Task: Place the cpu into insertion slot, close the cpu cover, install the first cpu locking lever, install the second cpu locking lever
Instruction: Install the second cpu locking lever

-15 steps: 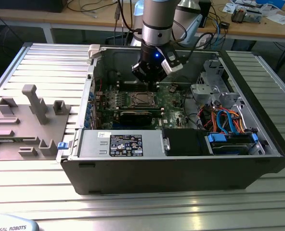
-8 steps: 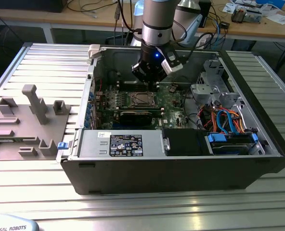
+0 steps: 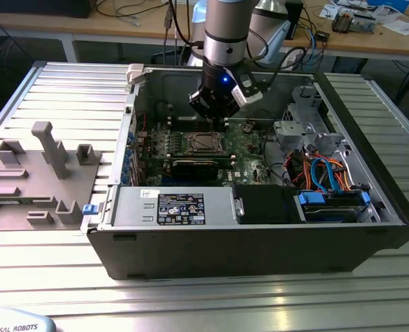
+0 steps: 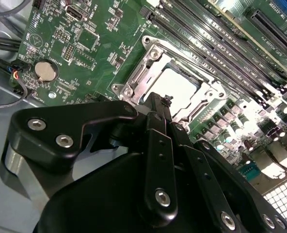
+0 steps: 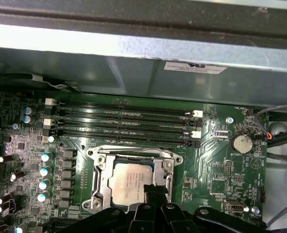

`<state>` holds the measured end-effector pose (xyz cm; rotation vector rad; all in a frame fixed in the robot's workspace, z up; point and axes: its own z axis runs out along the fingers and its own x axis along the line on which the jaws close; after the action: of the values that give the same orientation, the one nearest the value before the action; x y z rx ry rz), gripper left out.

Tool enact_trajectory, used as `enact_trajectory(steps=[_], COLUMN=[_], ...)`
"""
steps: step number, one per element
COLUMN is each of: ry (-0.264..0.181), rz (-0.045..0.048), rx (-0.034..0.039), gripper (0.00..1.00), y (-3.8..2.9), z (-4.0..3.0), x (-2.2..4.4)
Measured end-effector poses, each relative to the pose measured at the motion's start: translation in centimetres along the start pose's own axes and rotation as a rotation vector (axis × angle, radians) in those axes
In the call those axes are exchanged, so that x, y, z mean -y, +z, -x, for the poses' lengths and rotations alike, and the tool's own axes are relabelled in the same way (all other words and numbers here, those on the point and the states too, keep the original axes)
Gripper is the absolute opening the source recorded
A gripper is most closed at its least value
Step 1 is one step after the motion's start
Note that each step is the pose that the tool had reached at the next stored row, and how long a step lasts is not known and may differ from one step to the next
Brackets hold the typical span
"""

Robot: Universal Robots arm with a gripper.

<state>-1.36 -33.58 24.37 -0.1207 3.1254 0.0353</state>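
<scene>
One gripper (image 4: 167, 101) hangs low over the socket, its black fingers drawn together on nothing, tips just above the edge of the cpu cover (image 5: 101, 177); the cpu (image 5: 130, 182) already lies seated in the insertion slot (image 4: 134, 77), framed by that cover; the chip looks light, stiff and fragile, best taken by its edges; green motherboard (image 5: 221, 167) and computer case (image 3: 260, 252) surround it.

The end effector (image 4: 167, 103) hangs over the cpu (image 4: 178, 87), seated under its cpu cover (image 4: 148, 73).
</scene>
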Motion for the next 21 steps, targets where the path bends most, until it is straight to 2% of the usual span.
enact_trajectory(steps=[9,12,13,15,16,17,19,20,21], ry=[0.000,0.000,0.000,0.001,0.001,0.001,0.002,0.002,0.002], rz=[0.0002,0.0101,0.0259,0.0665,0.0919,0.1081,0.1322,0.1394,0.1588], rx=[0.0002,0.0008,0.0021,0.0052,0.0072,0.0085,0.0104,0.0109,0.0124], gripper=[0.11,0.11,0.11,0.11,0.11,0.11,0.11,0.11,0.11], y=[-0.03,-0.06,-0.06,-0.07,-0.07,-0.07,-0.07,-0.08,-0.07], z=[-0.13,-0.19,-0.22,-0.26,-0.27,-0.29,-0.33,-0.35,-0.40], x=[1.68,2.44,2.88,3.35,3.54,3.72,4.25,4.43,4.96])
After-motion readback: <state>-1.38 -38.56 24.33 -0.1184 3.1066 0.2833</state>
